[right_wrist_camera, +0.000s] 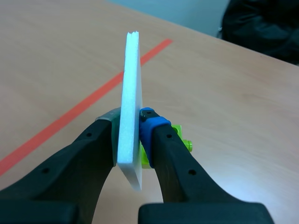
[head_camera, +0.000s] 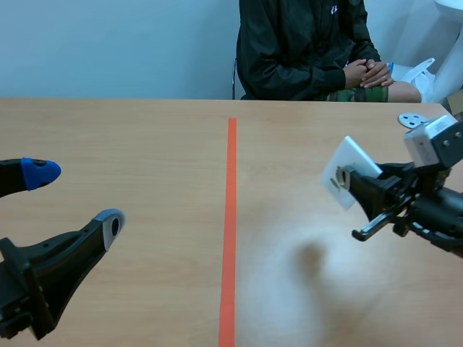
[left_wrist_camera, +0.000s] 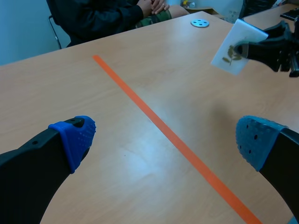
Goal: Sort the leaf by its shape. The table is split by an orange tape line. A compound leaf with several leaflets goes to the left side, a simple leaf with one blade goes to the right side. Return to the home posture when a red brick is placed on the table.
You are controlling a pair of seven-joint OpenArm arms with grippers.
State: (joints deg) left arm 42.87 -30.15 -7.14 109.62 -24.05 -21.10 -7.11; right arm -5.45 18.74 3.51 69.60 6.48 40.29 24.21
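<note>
The right arm's fingers (right_wrist_camera: pixel 152 128) clamp the white leaf card (right_wrist_camera: pixel 131 102) edge-on, raised over the right half of the surface (head_camera: pixel 145 144) — the tape line (head_camera: pixel 230 217) lies leftward; the left fingers (left_wrist_camera: pixel 74 137) gape wide, empty.

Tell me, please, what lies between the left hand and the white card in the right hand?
Only the orange tape line on bare table lies between the left hand and the white card, as the scene and left wrist views show.

White card (head_camera: pixel 352 155), perhaps olive-brown leaf (left_wrist_camera: pixel 230 52), orange tape line (head_camera: pixel 230 217), blue dotted pads (left_wrist_camera: pixel 77 135)
</note>
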